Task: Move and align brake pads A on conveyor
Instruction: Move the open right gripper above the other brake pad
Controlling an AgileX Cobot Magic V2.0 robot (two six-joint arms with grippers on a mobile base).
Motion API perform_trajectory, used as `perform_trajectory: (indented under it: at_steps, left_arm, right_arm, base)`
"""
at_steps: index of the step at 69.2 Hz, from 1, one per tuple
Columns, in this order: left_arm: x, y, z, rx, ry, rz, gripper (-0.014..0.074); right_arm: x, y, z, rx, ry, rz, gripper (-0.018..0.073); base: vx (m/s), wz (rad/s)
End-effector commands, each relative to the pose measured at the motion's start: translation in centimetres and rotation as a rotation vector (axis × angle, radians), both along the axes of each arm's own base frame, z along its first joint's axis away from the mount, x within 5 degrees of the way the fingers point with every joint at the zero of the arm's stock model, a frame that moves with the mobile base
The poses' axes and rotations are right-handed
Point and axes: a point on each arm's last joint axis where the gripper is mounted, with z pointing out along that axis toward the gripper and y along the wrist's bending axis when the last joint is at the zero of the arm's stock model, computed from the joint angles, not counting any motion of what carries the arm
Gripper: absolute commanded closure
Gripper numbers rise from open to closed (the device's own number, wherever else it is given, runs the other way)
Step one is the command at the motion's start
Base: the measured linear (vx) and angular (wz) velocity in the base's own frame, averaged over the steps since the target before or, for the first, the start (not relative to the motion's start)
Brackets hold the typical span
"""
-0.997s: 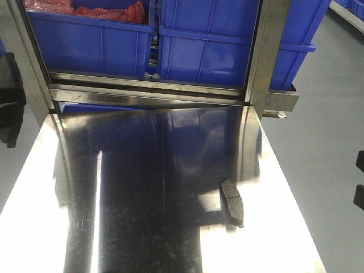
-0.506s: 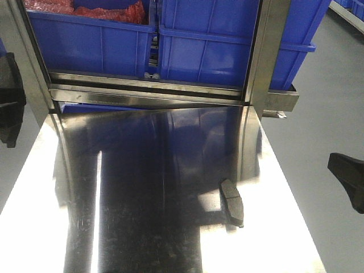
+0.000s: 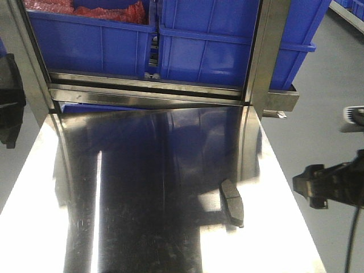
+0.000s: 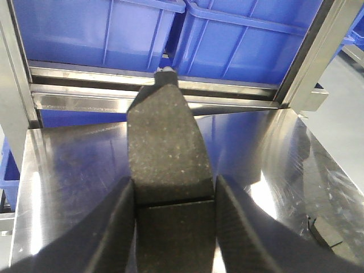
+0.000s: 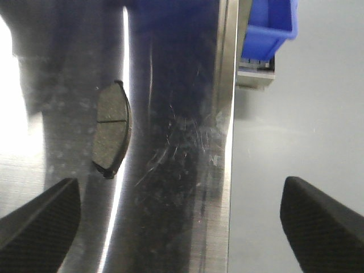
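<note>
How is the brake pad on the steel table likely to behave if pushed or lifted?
The brake pad looks like a rigid slab, so it probably won't flex. Lying flat on the polished steel table, it would likely slide rather than tip or roll. Its gritty face should aid grip.

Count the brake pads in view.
2: one pad clamped in the left gripper, another pad lying on the steel table near its right edge. Others may be hidden.

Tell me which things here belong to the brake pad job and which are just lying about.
Job: grey-brown curved brake pad clamped in the left gripper; matching brake pad lying on the shiny steel table.
Lying about: blue plastic bins; red material inside one.
</note>
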Motion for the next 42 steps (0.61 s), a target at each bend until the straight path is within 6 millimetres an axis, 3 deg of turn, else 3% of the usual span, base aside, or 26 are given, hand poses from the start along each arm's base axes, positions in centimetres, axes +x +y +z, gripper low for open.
perform_trajectory:
  at_steps: [1, 31, 42]
  left_arm:
    - [-0.2, -0.2, 1.7, -0.034, -0.112, -0.029, 0.0398]
    - [-0.2, -0.2, 1.7, -0.034, -0.112, -0.029, 0.0398]
    - [-0.2, -0.2, 1.7, -0.034, -0.112, -0.029, 0.0398]
  right_arm:
    - [2.1, 1.2, 0.5, -0.001, -0.045, 0.041, -0.0101]
    - [8.3, 8.8, -4.2, -0.042, 0.116, 0.161, -0.0087]
    - [10.1, 10.4, -5.4, -0.057, 0.148, 0.157, -0.0075]
  base:
    - [0.0, 0.0]
    - [0.0, 0.0]
    - [0.0, 0.0]
